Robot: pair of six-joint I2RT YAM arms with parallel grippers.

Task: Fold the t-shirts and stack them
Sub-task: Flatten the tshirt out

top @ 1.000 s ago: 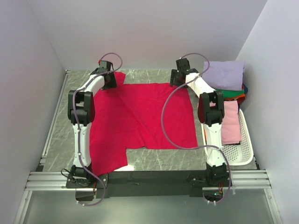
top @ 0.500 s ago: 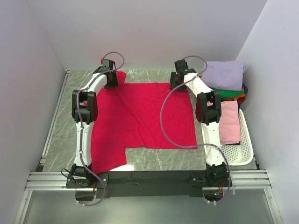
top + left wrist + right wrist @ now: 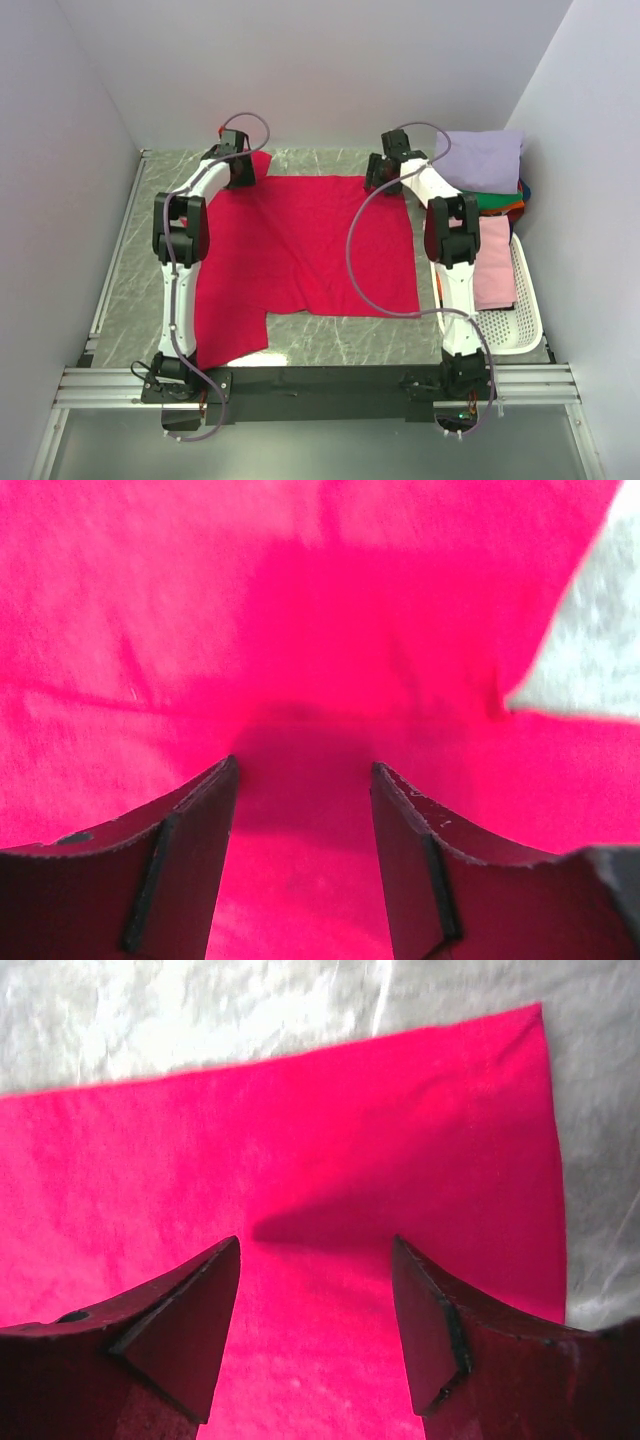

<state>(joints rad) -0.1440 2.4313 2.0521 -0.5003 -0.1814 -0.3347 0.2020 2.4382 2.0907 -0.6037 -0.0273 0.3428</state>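
1. A crimson t-shirt [image 3: 310, 250] lies spread flat on the grey marble table [image 3: 125, 290]. It covers the middle of the table, from close to the far edge down to near the front edge on the left.
2. The left gripper [image 3: 303, 765] hangs over the shirt's far-left part, beside the sleeve that points at the far-left corner of the table. Its jaws stand apart and released. Red cloth lies below and between them, and nothing is pinched.
3. In the left wrist view a wedge of bare table shows to the right of the gripper, where the cloth's edge cuts inward.
4. The right gripper [image 3: 315, 1242] hangs over the shirt's far-right corner. Its jaws are also spread and hold nothing.
5. In the right wrist view that corner lies ahead and to the right of the fingers, with bare table beyond it.
6. At the right edge of the table a white basket [image 3: 528, 300] holds a pink t-shirt [image 3: 493, 265]. A lavender t-shirt [image 3: 480, 158] sits on a green t-shirt [image 3: 492, 200] at the far-right corner.
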